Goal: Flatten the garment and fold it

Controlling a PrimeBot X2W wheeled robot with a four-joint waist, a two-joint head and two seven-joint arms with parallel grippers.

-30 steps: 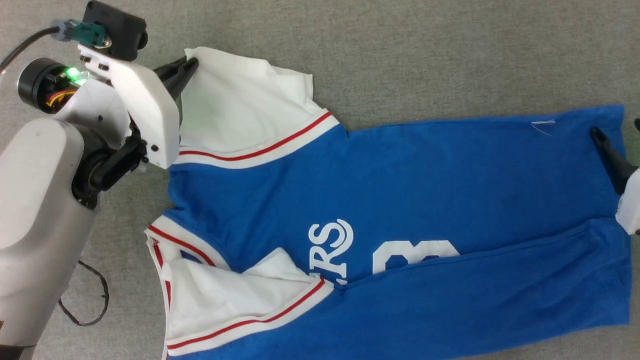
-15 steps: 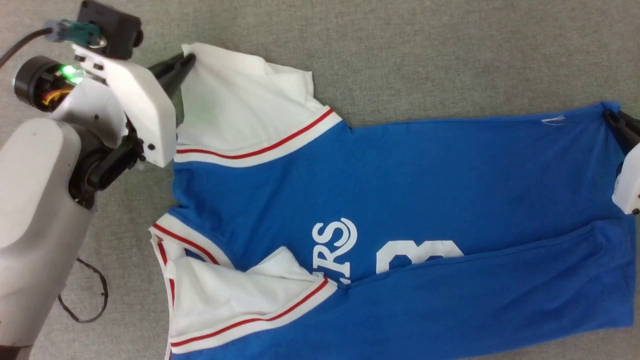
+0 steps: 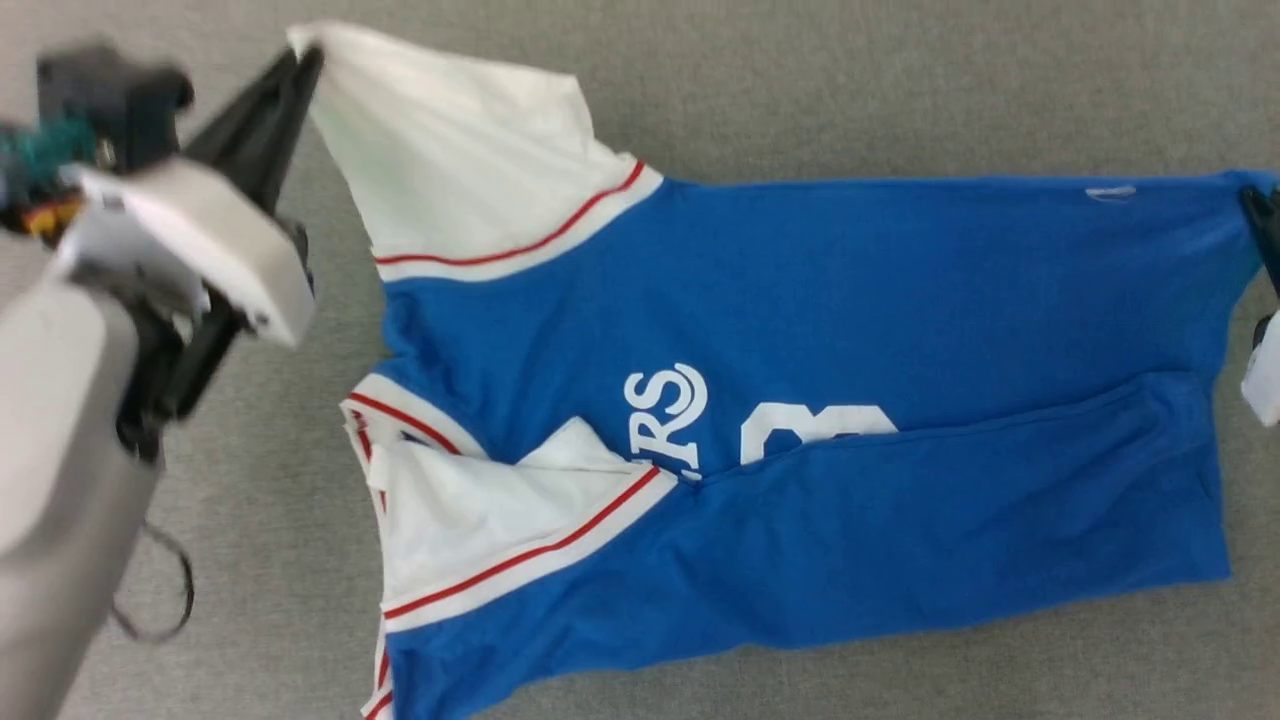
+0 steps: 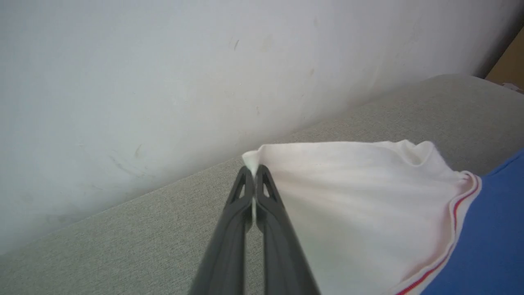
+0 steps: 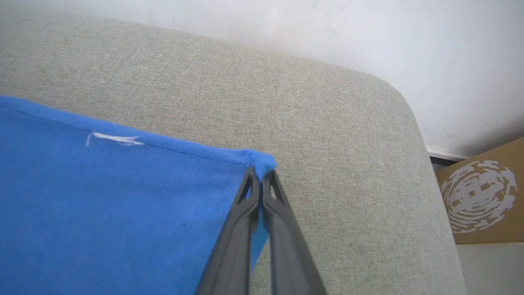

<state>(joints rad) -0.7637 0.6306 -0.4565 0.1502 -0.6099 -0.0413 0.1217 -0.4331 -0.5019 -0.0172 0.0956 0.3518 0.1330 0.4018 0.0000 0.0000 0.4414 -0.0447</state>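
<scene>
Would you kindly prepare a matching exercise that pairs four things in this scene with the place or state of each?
Column A
1. left gripper
2. right gripper
3. white letters
4. cardboard box

Column B
a. partly under a blue fold
b. jaws shut on white sleeve corner
c. beyond the grey surface's edge
d. jaws shut on blue hem corner

Pairs: 1-b; 2-d; 3-a; 4-c

Right claw [image 5: 260,173] pinching garment [image 5: 102,205] corner, seemingly taut

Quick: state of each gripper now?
Left gripper: shut on the jersey T-shirt, at its white sleeve corner.
Right gripper: shut on the T-shirt's blue hem corner.
</scene>
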